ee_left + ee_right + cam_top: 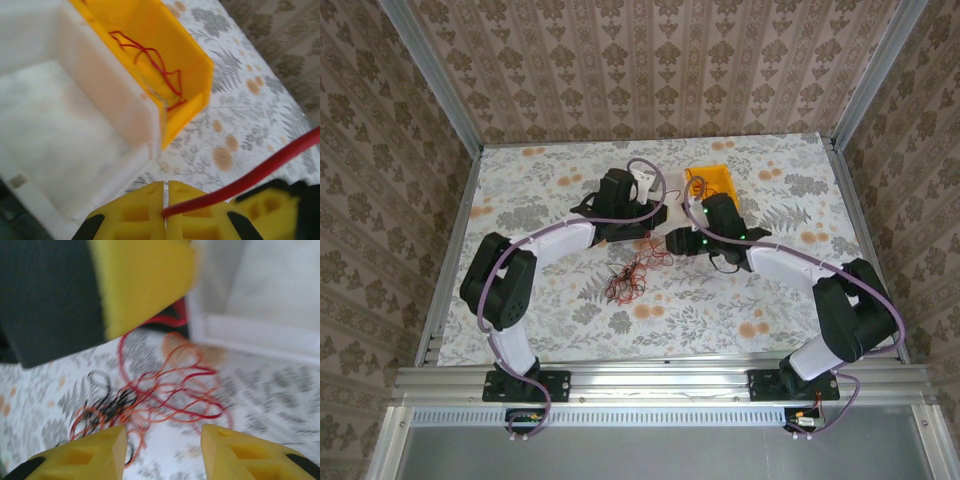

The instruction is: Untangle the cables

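Left gripper (166,202): closed, pinching one thin red wire (260,173). Right gripper (162,450): fingers wide apart, empty, above loose tangle of thin red cables (170,390) on floral counter (280,390).

Red cables (630,278), a few strands black. Yellow bin (165,60) and white bin (65,125). Tabletop (540,190) pale, with grey ferns and orange flowers. Walls (650,70) beige-brown, with damask ornament. Left pincer (165,189) and right pincer (161,435) yellow.

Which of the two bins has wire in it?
The yellow bin: red wire lies in it. The white bin beside it shows a bare floor.
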Robot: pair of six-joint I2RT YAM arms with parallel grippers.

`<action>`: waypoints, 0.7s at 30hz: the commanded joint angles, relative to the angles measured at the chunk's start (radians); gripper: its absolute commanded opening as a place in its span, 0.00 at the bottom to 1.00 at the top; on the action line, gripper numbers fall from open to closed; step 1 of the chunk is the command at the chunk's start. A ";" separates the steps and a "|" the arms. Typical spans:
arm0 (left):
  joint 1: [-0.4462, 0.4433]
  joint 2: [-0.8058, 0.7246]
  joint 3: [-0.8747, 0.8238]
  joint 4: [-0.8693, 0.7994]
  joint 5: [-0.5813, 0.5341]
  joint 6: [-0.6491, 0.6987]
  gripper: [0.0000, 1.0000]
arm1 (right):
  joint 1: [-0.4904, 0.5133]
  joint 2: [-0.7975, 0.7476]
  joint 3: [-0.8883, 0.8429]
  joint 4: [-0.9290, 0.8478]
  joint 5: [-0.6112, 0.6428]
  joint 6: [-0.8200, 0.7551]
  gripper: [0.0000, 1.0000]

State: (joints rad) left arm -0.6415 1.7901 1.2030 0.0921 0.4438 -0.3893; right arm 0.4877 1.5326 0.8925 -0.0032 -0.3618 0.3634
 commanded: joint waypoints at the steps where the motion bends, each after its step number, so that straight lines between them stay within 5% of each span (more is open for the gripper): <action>1: 0.003 -0.014 0.052 -0.019 0.142 -0.003 0.00 | 0.037 0.009 0.017 0.023 -0.054 -0.055 0.45; 18: 0.025 0.026 0.144 -0.151 0.323 -0.002 0.00 | 0.066 0.073 0.029 0.118 0.053 -0.029 0.46; 21: 0.012 0.036 0.171 -0.237 0.294 0.055 0.45 | 0.062 0.020 -0.019 0.112 0.115 -0.049 0.47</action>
State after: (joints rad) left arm -0.5922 1.8145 1.3285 -0.0563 0.6277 -0.3939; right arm 0.5507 1.5761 0.9039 0.1097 -0.3309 0.3161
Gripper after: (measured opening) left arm 0.310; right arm 0.463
